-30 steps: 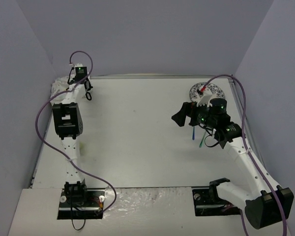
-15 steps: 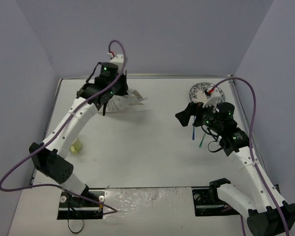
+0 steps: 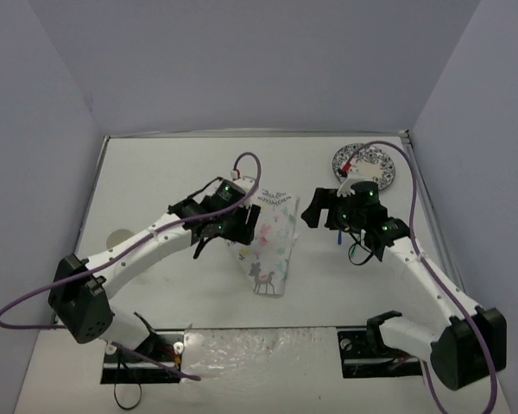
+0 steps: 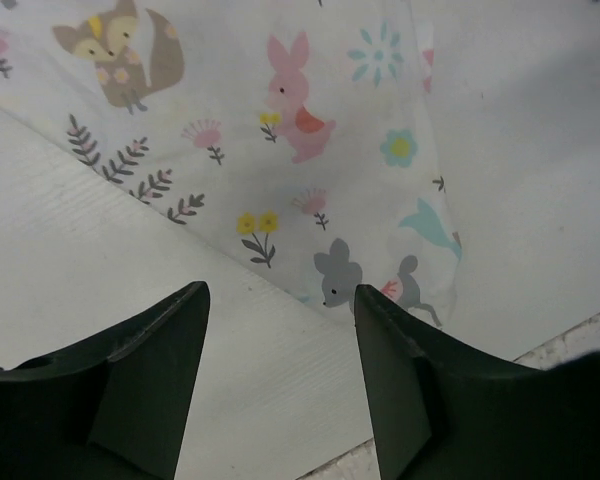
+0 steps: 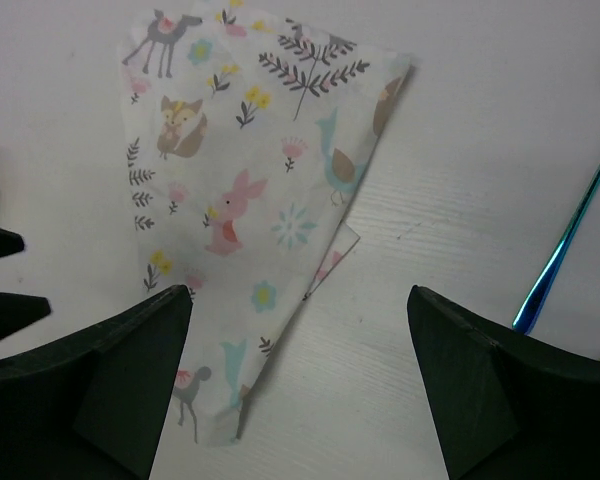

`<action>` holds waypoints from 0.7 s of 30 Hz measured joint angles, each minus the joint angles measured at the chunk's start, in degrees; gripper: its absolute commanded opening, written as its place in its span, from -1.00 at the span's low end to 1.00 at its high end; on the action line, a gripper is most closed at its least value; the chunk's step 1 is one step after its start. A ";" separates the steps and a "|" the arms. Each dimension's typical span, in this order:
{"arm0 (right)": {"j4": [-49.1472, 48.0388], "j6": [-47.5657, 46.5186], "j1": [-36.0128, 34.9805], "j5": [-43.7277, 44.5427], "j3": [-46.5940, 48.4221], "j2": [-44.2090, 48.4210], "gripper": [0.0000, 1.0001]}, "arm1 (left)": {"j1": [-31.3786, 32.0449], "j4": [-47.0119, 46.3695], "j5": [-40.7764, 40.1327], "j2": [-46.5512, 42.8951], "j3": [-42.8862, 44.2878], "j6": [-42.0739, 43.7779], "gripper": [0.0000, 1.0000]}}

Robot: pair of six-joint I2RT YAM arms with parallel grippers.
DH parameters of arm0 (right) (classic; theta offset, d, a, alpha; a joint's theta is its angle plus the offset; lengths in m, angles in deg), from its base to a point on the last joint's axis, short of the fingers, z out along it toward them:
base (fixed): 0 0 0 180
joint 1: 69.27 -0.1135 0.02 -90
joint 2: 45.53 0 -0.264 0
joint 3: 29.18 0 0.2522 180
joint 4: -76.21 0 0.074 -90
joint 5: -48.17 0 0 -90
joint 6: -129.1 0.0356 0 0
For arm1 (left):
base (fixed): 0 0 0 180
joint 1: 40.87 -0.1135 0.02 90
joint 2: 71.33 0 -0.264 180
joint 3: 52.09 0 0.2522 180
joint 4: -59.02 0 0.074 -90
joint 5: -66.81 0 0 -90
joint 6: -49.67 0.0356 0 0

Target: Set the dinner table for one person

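The white dinner table (image 3: 155,181) carries an animal-and-leaf printed cloth (image 3: 269,246), folded into a rough triangle at the centre. It also shows as the cloth (image 4: 310,130) and the cloth (image 5: 250,200) in the wrist views. My left gripper (image 3: 233,231) hovers at the cloth's left edge. In the left wrist view the left gripper (image 4: 280,290) is open, with only bare table and the cloth's edge between the fingers. My right gripper (image 3: 315,207) is to the cloth's right. In its own view the right gripper (image 5: 298,291) is open wide above the cloth's folded corner and holds nothing.
A patterned plate (image 3: 363,161) lies at the back right. Behind the right wrist lie a blue utensil (image 3: 340,235) and a green one (image 3: 354,252); the blue handle (image 5: 565,250) shows in the right wrist view. A pale cup (image 3: 118,237) stands at the left.
My left arm swung from the far left corner to the centre, bringing the cloth with it. Its gripper has let go and opened. The right gripper lowered slightly.
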 measured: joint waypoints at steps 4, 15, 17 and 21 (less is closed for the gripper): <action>-0.89 0.32 -3.74 4.07 0.02 -7.56 0.47 | -5.47 -2.82 -2.18 -1.30 0.00 -0.95 0.13; -6.78 0.72 -6.75 10.70 0.05 -22.77 0.23 | -21.18 -14.29 -7.90 18.61 1.80 -4.81 0.09; -7.84 0.61 -6.75 10.82 -0.04 -23.26 0.23 | -22.15 -15.00 -7.39 22.41 3.74 -4.64 0.08; -9.52 0.27 -6.80 10.79 -0.68 -23.57 0.23 | -24.14 -15.18 -6.58 27.71 8.93 -3.99 0.01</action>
